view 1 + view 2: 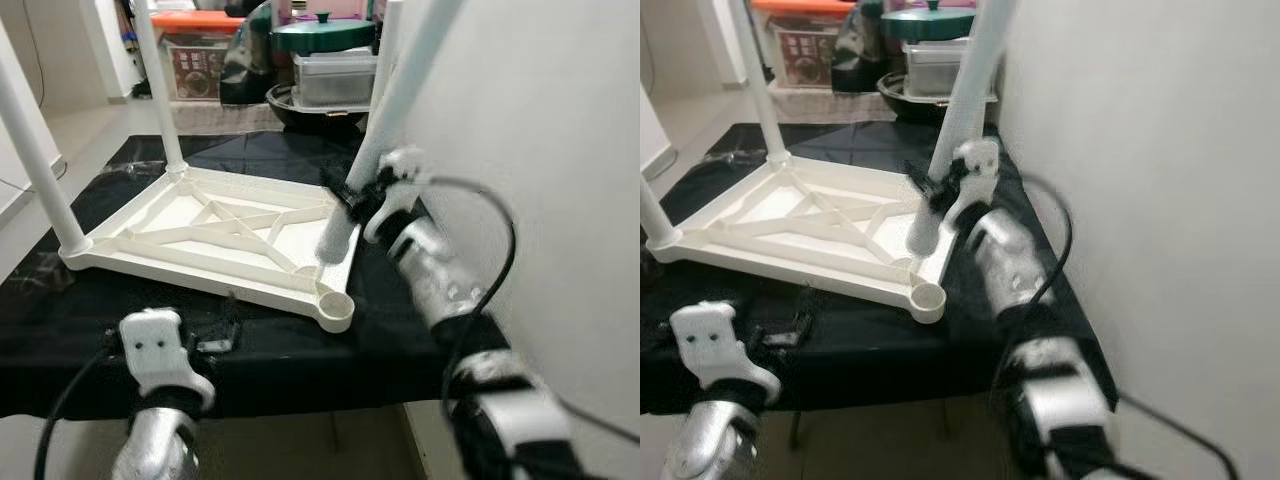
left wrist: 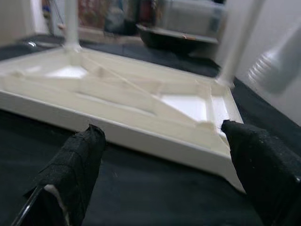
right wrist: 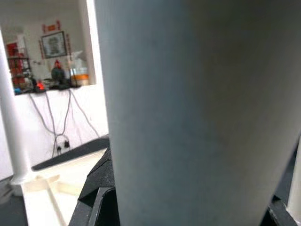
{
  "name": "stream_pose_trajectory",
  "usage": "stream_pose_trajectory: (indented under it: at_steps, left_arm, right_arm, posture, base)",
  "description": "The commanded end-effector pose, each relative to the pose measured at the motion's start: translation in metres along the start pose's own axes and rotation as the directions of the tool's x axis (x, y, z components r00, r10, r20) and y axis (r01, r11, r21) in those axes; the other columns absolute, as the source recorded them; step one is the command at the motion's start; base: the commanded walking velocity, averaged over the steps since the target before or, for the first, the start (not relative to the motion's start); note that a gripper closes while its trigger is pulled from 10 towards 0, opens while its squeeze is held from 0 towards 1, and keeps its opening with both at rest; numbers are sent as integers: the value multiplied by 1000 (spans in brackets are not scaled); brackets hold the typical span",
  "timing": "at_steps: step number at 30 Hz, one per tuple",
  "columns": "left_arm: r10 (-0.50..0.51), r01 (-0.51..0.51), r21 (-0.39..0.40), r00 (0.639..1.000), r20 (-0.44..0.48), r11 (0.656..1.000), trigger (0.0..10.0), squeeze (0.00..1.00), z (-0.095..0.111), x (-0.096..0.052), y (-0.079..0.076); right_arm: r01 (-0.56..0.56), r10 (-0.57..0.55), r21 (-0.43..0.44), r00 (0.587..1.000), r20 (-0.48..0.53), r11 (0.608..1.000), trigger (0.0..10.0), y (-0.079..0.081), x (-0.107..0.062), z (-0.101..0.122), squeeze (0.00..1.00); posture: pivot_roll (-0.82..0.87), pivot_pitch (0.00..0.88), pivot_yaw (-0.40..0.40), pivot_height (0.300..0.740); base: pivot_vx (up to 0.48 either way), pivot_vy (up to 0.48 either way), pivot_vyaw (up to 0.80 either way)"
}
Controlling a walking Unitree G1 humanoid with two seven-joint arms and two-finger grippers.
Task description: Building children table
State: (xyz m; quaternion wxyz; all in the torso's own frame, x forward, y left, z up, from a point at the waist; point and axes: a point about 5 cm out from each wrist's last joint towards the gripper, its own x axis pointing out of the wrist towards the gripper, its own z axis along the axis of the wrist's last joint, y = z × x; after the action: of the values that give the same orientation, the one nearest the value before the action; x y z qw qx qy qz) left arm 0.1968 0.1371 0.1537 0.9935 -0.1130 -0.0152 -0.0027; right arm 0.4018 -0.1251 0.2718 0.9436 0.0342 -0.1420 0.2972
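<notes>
Table leg (image 1: 400, 110) — top cut off — in right gripper (image 1: 362, 195)

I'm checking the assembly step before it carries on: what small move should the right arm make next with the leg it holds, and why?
Probably shift the white plastic table leg toward the robot, over the empty round corner socket of the upturned white tabletop. The right gripper clamps it low, but its tip hangs in the air, short of that socket.

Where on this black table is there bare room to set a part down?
A bare strip of black tabletop runs between the upturned white tabletop and the near edge, beside the left gripper. It's crowded around the right gripper holding the leg.
</notes>
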Motion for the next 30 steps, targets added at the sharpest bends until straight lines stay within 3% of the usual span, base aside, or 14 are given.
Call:
stream_pose_trajectory:
  at_steps: [1,3,8,13,18,20,21,22,23,25,26,28,30]
  left_arm:
    - [-55,55,-5,998,-22,998,10000,0,0,-8,-9]
    - [-64,63,-8,997,-31,998,10000,0,0,-10,-11]
    - [-146,145,-12,987,-61,989,10000,0,3,-29,-23]
    - [-162,163,1,984,-74,987,10000,0,5,-35,-26]
    - [-174,175,0,980,-97,985,10000,0,10,-45,-30]
    - [-177,178,-3,978,-107,984,10000,0,12,-49,-31]
    - [-177,178,-3,978,-107,984,10000,0,12,-49,-31]
    - [-178,179,-3,978,-113,984,10000,0,12,-51,-32]
    - [-178,179,-3,978,-113,984,10000,0,12,-51,-32]
    - [-178,179,-2,977,-119,984,10000,0,14,-54,-34]
    - [-178,179,-2,977,-119,984,10000,0,14,-54,-34]
    - [-178,179,-2,975,-131,984,10000,0,15,-59,-35]
    - [-178,179,-2,975,-136,984,10000,0,15,-61,-35]
  right_arm:
    - [-34,34,14,999,-36,999,10000,-9,-2,1,0]
    - [-43,44,13,998,-45,999,10000,-12,-2,3,0]
    - [-255,258,59,964,-65,965,10000,-8,-4,12,0]
    - [-327,332,65,941,-69,943,10000,-6,-3,15,0]
    - [-446,451,84,891,-51,891,10000,-1,3,27,0]
    - [-565,572,119,820,-26,816,10000,6,4,35,0]
    - [-565,572,119,820,-26,816,10000,6,4,35,0]
    - [-644,651,125,759,-16,754,10000,10,3,38,0]
    - [-644,651,125,759,-16,754,10000,10,3,38,0]
    - [-733,740,129,673,-9,668,10000,16,0,41,0]
    - [-733,740,129,673,-9,668,10000,16,0,41,0]
    - [-781,789,121,613,-40,613,10000,20,0,41,0]
    - [-795,804,121,593,-52,594,10000,22,-1,40,0]
  posture:
    - [36,95,-15,740]
    - [36,95,-15,740]
    - [65,196,7,740]
    - [83,242,16,740]
    - [97,309,33,740]
    - [101,327,38,740]
    - [101,327,38,740]
    - [105,336,39,740]
    - [105,336,39,740]
    - [109,346,37,740]
    - [109,346,37,740]
    - [111,353,36,740]
    - [113,354,34,740]
  base:
    - [0,0,0]
    - [0,0,0]
    - [0,0,0]
    - [0,0,0]
    - [0,0,0]
    - [0,0,0]
    - [0,0,0]
    - [0,0,0]
    - [0,0,0]
    - [0,0,0]
    - [0,0,0]
    - [0,0,0]
    - [0,0,0]
